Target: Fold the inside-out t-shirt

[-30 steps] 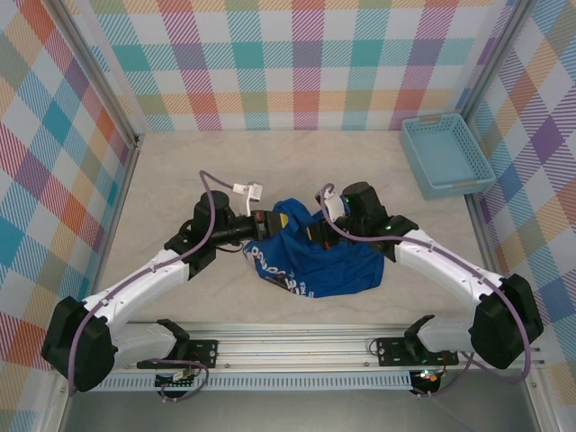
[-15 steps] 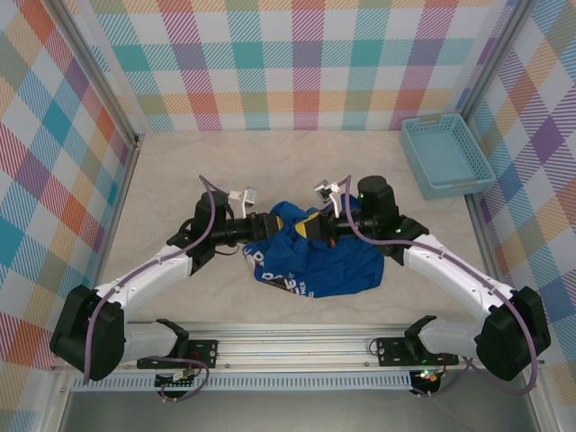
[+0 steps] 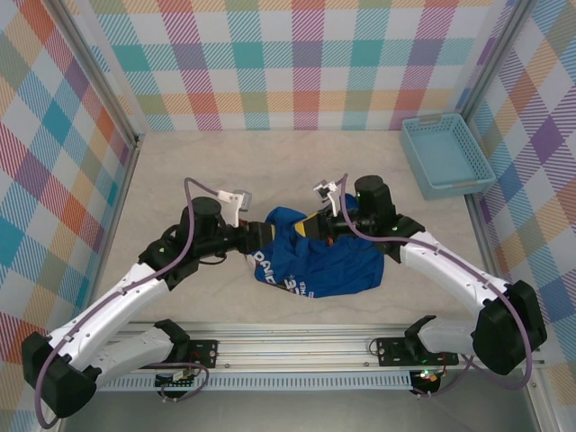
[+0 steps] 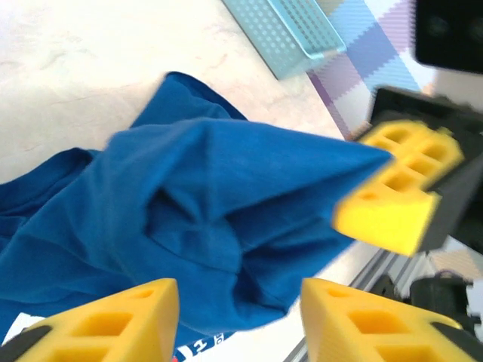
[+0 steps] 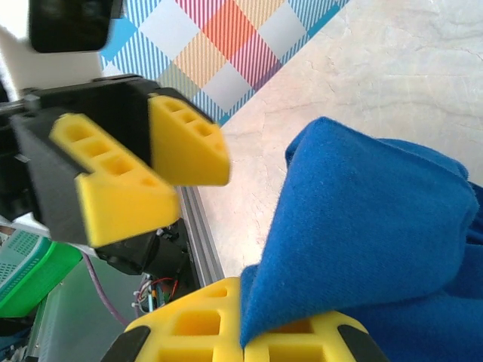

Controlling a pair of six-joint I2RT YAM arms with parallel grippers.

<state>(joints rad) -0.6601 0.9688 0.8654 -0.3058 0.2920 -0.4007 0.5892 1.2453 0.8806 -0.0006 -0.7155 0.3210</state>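
- While the right gripper (image 5: pixel 243 320) pinches a raised peak of the inside-out t-shirt (image 3: pixel 324 265), the cloth lies bunched mid-table between the arms.
- The left gripper (image 3: pixel 258 237) has its jaws spread just beside the shirt's left edge, gripping nothing.
- The step in hand looks like opening out the heap; no fold is made yet.
- Next, the left gripper needs a hold on a second edge, so both can draw the shirt flat.
- The light-blue basket (image 3: pixel 454 186) at the far right holds nothing visible.
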